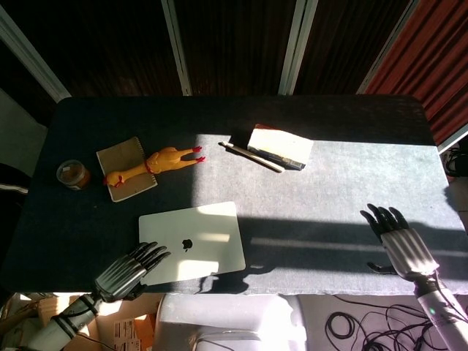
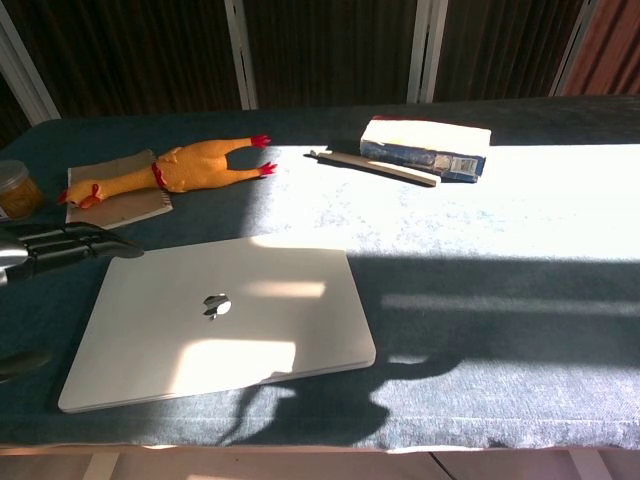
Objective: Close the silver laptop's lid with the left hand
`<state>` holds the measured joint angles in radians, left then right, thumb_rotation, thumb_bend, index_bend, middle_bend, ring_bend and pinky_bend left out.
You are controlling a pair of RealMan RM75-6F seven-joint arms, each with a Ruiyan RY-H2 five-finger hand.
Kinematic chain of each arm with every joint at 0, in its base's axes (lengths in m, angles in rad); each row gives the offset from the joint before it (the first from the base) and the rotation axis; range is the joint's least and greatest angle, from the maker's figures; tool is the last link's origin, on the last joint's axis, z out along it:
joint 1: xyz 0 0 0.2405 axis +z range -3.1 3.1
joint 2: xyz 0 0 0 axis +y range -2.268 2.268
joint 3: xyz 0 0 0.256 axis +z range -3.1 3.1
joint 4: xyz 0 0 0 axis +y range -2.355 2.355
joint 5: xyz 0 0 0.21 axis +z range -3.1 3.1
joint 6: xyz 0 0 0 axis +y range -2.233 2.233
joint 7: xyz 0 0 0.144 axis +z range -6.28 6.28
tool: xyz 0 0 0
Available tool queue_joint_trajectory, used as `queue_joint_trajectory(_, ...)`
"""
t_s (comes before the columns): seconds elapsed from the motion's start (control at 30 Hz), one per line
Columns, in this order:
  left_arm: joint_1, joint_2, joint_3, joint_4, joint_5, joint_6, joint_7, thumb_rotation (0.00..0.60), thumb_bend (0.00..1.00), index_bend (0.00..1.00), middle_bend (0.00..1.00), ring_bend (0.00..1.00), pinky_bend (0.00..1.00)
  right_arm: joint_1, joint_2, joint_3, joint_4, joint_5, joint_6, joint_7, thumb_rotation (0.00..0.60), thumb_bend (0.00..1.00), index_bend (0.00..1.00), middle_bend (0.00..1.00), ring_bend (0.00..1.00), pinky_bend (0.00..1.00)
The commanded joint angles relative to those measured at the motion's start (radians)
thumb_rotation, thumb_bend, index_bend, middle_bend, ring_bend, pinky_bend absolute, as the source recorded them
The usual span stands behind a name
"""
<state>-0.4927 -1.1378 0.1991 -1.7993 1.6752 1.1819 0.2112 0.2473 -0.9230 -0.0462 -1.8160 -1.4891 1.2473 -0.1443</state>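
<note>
1. The silver laptop (image 2: 220, 320): smooth, matt metal lid with a small mirror-like logo.
2. The table (image 2: 520, 330): covered in dark cloth with a fine, rough weave.
3. The rubber chicken (image 2: 180, 168): smooth, slightly glossy orange skin.
4. The notebook (image 1: 126, 170): matt brown card cover.
5. The left hand (image 1: 128, 268) and right hand (image 1: 398, 241): matt black fingers, silvery backs.
6. The jar (image 1: 73, 174): glossy and transparent.

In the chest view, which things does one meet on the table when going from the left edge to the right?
Jar → notebook → rubber chicken → silver laptop → wooden stick → book.
</note>
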Motion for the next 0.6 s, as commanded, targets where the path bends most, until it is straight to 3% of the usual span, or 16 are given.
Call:
queue_joint_trajectory(0.03,0.224,0.101,-0.009,0.093,0.161,0.457,-0.121,0.600,0.36,0.00,0.06,0.00,0.13,-0.119,0.003,-0.031,0.041,-0.090,0.186,0.040,0.600,0.07,0.00,0.00,0.00,0.00)
queue_joint_trajectory(0.13,0.327,0.051,-0.017,0.211,0.134,0.604,-0.206,0.600,0.36,0.00,0.06,0.00,0.13,-0.185,-0.035,-0.052,0.106,-0.138,0.283,0.094,0.600,0.07,0.00,0.00,0.00,0.00)
queue_joint_trajectory(0.23,0.408,-0.025,-0.022,0.328,0.084,0.672,-0.295,0.600,0.36,0.00,0.06,0.00,0.13,-0.229,-0.082,-0.060,0.162,-0.142,0.331,0.126,0.600,0.08,0.00,0.00,0.00,0.00)
queue_joint_trajectory(0.3,0.442,-0.046,-0.018,0.354,0.038,0.652,-0.299,0.600,0.36,0.00,0.06,0.00,0.13,-0.236,-0.095,-0.059,0.171,-0.161,0.344,0.112,0.600,0.08,0.00,0.00,0.00,0.00)
queue_joint_trajectory(0.37,0.450,-0.039,-0.013,0.347,0.047,0.642,-0.249,0.600,0.35,0.00,0.06,0.00,0.13,-0.237,-0.103,-0.057,0.174,-0.180,0.352,0.110,0.600,0.09,0.00,0.00,0.00,0.00)
queue_joint_trajectory(0.6,0.440,-0.027,-0.013,0.345,0.069,0.577,-0.294,0.600,0.33,0.00,0.06,0.00,0.13,-0.223,-0.101,-0.051,0.169,-0.173,0.301,0.119,0.600,0.09,0.00,0.00,0.00,0.00)
